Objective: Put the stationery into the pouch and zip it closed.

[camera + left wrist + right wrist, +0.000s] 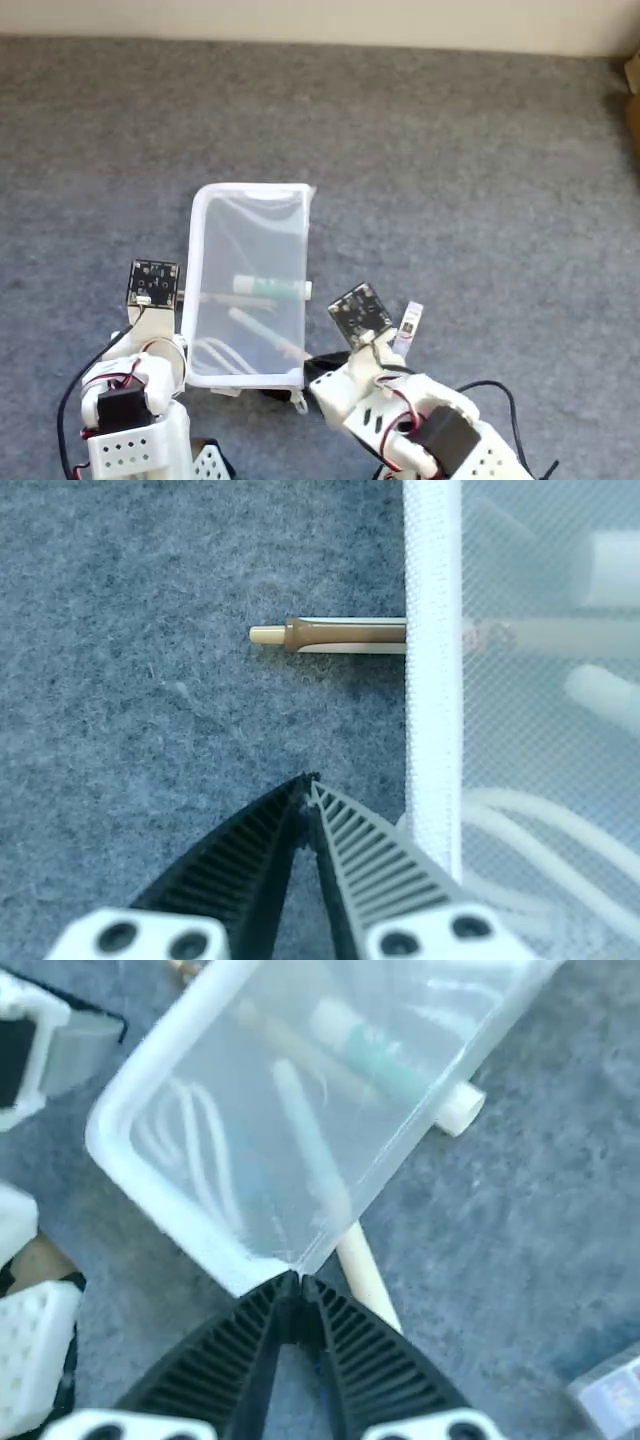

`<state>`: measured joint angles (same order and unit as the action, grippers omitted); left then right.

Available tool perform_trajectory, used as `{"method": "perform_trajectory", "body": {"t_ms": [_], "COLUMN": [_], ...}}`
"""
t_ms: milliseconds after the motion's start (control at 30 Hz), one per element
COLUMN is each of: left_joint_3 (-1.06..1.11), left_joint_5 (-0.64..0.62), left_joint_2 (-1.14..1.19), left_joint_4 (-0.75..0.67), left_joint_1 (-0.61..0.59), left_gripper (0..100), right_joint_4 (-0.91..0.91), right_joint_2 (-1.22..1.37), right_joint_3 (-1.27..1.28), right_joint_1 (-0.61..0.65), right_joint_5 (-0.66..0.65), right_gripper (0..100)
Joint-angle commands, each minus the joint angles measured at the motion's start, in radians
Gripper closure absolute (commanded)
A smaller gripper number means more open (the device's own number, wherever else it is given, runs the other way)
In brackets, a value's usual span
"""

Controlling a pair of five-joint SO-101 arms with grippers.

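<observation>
The pouch (250,285) is translucent white mesh and lies flat at the table's middle. Through it show a green-and-white marker (270,287), a pale stick (262,330) and white cords. The marker's end pokes past the pouch's right edge. A brown pen (330,635) sticks out from the white border (432,680) on the left side. My left gripper (308,780) is shut on nothing, on the carpet just outside that border. My right gripper (298,1282) is shut, its tips touching the pouch's near right corner (285,1255); a pinch is not discernible. A cream stick (365,1275) runs out beside that corner.
A small clear box (410,322) lies on the grey carpet right of the right arm's wrist. The left arm (140,390) and right arm (410,410) flank the pouch's near edge. Open carpet stretches beyond the pouch and to the right.
</observation>
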<state>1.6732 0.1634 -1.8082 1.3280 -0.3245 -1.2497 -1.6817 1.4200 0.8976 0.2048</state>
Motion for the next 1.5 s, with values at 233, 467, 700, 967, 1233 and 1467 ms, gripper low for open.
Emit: {"method": "perform_trajectory", "body": {"t_ms": [233,467,700,967,1233,1467], "left_joint_3": [0.022,0.022,0.022,0.022,0.022,0.022], "left_joint_5": [-0.011,-0.011,-0.011,-0.011,-0.011,-0.011], "left_joint_2": [-0.005,-0.005,-0.005,-0.005,-0.005,-0.005], "left_joint_4": [0.008,0.008,0.008,0.008,0.008,0.008], "left_joint_1": [-0.01,-0.01,-0.01,-0.01,-0.01,-0.01], "left_gripper": [99,99,99,99,99,99], "right_joint_4": [0.074,0.182,0.163,0.189,0.369,0.473], "right_joint_2": [0.45,0.601,0.545,0.567,0.664,0.67], "right_joint_3": [-0.171,-0.17,-0.177,-0.174,-0.137,-0.102], "right_joint_1": [0.145,0.165,0.206,0.289,0.278,0.151], "right_joint_5": [0.193,0.212,0.213,0.253,0.255,0.249], "right_gripper": [83.1,82.6,82.6,82.6,85.2,95.7]}}
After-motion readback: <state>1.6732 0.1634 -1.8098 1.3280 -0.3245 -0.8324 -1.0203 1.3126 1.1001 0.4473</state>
